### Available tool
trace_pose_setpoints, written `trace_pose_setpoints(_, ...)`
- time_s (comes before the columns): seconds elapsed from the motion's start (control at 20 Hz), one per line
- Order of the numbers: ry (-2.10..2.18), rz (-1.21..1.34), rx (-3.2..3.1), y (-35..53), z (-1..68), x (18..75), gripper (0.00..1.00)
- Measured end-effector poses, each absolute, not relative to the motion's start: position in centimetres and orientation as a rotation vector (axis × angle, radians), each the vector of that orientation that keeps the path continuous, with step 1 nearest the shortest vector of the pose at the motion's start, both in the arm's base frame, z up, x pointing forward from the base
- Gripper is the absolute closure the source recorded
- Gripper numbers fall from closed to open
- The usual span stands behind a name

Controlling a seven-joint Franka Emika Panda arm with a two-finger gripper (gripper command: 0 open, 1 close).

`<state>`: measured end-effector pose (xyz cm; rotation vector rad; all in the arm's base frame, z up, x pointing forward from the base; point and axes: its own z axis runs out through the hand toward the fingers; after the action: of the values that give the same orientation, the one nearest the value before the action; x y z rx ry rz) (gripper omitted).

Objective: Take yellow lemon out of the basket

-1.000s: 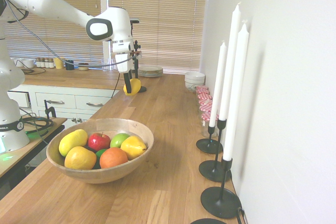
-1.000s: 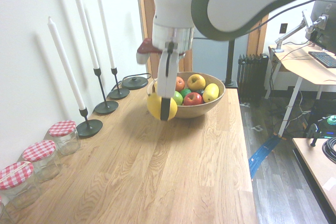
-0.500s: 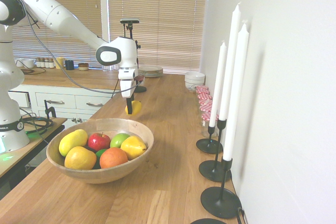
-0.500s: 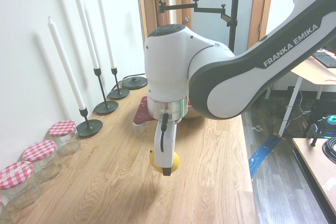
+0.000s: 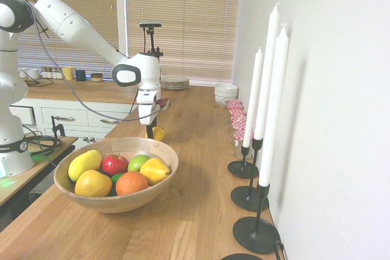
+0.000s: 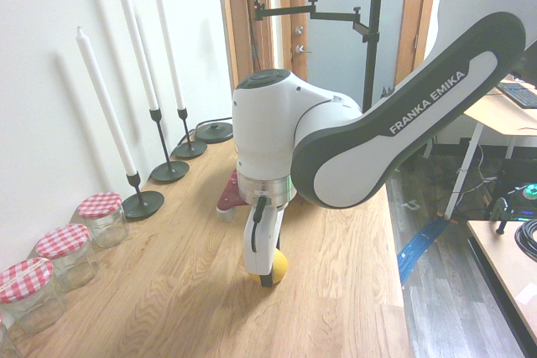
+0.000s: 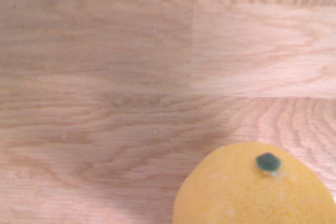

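Observation:
My gripper is shut on the yellow lemon, holding it low, at or just above the wooden counter. In the first exterior view the lemon peeks out beside the gripper, behind the basket. The basket, a wide wooden bowl, stands nearer the camera and holds several fruits. From the wrist, the lemon with its dark green stem dot sits close over the wood grain. The arm hides the basket in the second exterior view.
Tall white candles in black holders stand along the wall. Red-checked lidded jars line the wall further on. A stack of plates and white bowls sit at the counter's far end.
The arm has carried the lemon away from the basket and lowered it from well above the counter down to the counter surface. The grip has stayed shut.

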<state>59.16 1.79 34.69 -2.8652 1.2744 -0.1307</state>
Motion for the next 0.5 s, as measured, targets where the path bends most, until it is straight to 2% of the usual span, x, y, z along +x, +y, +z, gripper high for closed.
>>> trace_pose_setpoints(0.05,1.278,-0.129,-2.861,1.75,34.67,59.17,0.00)
trace_pose_setpoints(0.5,1.301,-0.119,-2.836,1.46,34.67,59.18,0.00)
